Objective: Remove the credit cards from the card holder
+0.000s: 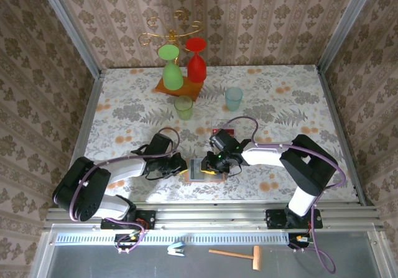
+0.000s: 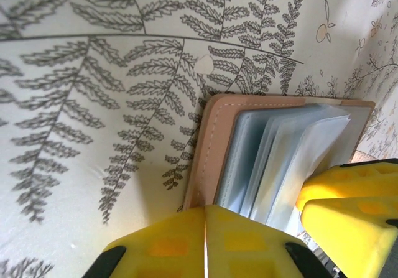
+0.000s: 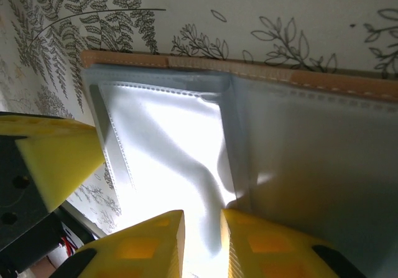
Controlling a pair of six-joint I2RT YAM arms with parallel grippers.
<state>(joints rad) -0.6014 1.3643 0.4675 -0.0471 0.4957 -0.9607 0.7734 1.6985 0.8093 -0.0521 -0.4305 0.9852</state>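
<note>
Open card holder (image 1: 200, 170): table's (image 1: 298, 97) 6 o'clock | left gripper (image 2: 205, 211): closed tight, at its 9 o'clock | right gripper (image 3: 202, 216): narrow, parted over a clear sleeve (image 3: 174, 141), 3 o'clock

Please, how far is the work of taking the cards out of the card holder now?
Done: the card holder lies open, and a red card seems already out on the table beyond it. At hand: the left claw is closed at its edge; the right claw is parted over a clear pocket. Left: I cannot tell whether the pockets hold more cards.
</note>
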